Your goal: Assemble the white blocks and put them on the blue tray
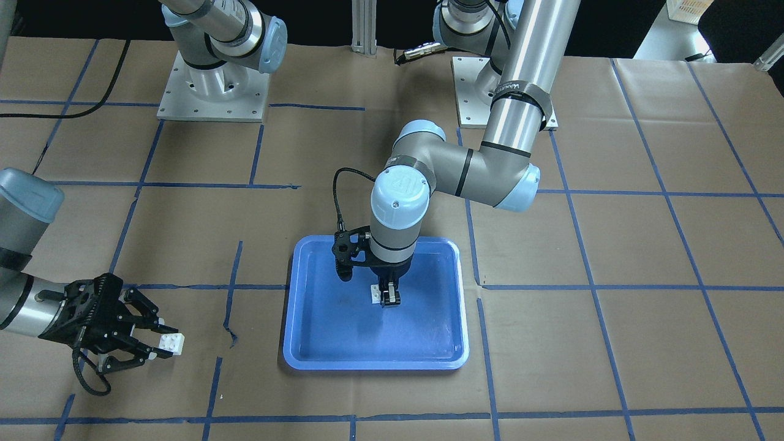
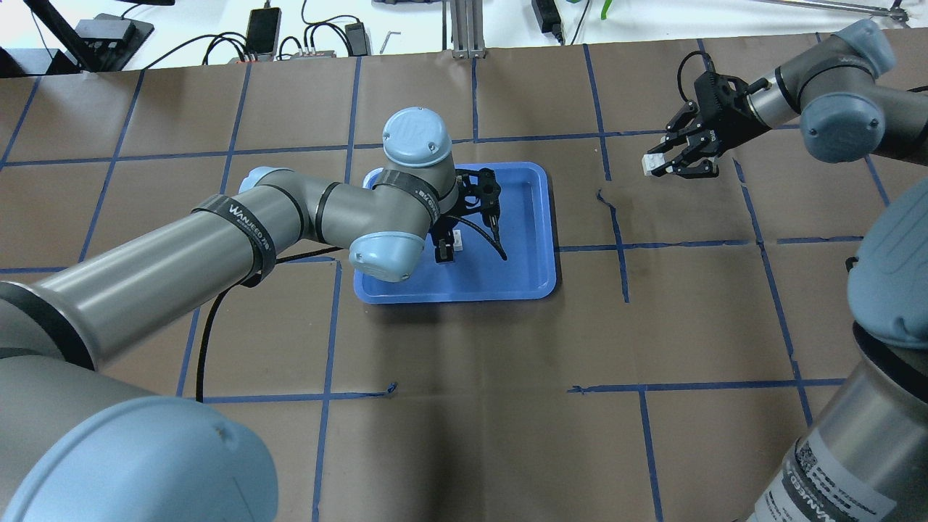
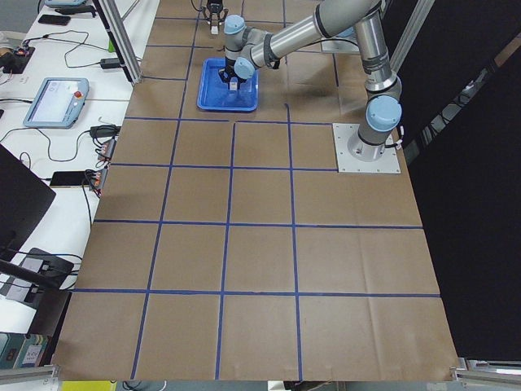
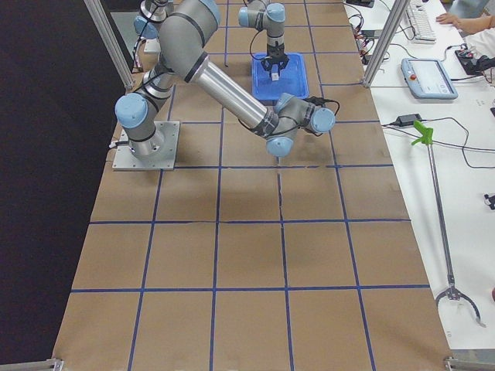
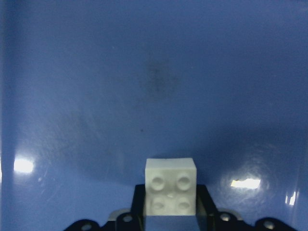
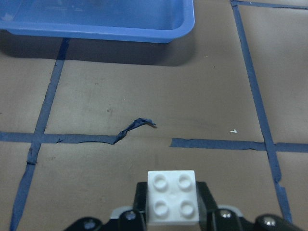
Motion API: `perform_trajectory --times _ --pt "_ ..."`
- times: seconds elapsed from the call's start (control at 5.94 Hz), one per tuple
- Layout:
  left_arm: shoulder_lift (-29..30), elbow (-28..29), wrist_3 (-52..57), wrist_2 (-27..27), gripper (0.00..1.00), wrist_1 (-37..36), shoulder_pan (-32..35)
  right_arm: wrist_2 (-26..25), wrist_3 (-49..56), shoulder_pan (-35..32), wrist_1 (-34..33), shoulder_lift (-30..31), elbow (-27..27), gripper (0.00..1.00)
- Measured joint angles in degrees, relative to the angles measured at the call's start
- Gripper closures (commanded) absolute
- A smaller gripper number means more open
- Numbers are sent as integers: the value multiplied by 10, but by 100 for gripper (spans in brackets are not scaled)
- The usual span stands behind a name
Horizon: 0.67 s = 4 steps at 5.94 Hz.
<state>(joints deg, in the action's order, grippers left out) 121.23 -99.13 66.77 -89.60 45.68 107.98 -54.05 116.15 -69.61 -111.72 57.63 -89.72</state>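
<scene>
The blue tray (image 1: 343, 334) lies mid-table; it also shows in the overhead view (image 2: 529, 275) and at the top of the right wrist view (image 6: 96, 21). My left gripper (image 1: 389, 299) points down over the tray's middle, opening around a white block (image 1: 374, 294) on the tray floor, studs facing the wrist camera (image 5: 171, 192). My right gripper (image 1: 160, 346) is off to the tray's side over the brown paper, shut on the second white block (image 1: 169, 344), which also shows in the overhead view (image 2: 652, 164) and the right wrist view (image 6: 172, 197).
Brown paper with a grid of blue tape covers the table. A torn, lifted piece of tape (image 6: 137, 124) lies between the right gripper and the tray. The two arm base plates (image 1: 214, 92) (image 1: 471, 92) stand at the robot's side.
</scene>
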Motion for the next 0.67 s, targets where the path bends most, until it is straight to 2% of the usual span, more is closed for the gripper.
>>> perform_trajectory --times 0.34,0.51,0.67 --pt "-11 8 -2 -1 12 14 -2 2 -23 -2 -1 43 -41 68" --pt "-29 20 -3 -1 10 53 -14 6 -40 -4 -8 61 -68 68" --pt "-62 40 -3 0 10 128 -32 8 -57 -17 -23 73 -89 68"
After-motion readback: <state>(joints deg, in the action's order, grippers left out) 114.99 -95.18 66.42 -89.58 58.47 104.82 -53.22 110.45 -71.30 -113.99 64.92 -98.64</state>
